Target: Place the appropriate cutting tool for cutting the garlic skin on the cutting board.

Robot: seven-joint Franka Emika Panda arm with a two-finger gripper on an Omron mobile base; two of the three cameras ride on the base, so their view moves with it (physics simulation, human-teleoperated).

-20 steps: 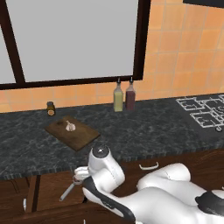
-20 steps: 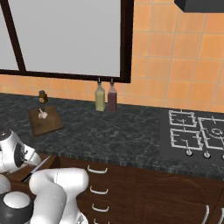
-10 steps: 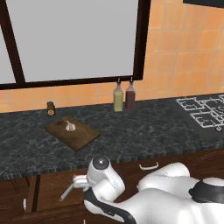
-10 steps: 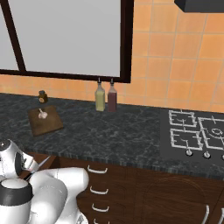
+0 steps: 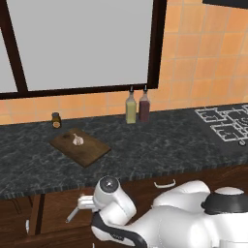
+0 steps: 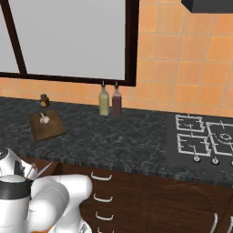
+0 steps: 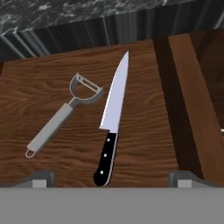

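While end effector [image 7: 109,178] hangs wide and empty, knife [image 7: 112,127] lies in drawer.
Close on black handle at 6 o'clock; avoid peeler [image 7: 65,114] at 9 o'clock; then carry to board [image 5: 80,147].

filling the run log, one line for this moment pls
phase: reaching into drawer | jaws: open, above knife | peeler beside knife | garlic on cutting board | knife not grasped

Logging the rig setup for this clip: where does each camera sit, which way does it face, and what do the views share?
Left base view: behind the arm's left, facing the counter with the cutting board and garlic; arm at lower right.
Right base view: behind the arm's right, same counter; arm at lower left.
Hand view: on the hand, looking down at the knife and peeler in the drawer; gripper fingertips at bottom.
Both base views share board, garlic, bottles.
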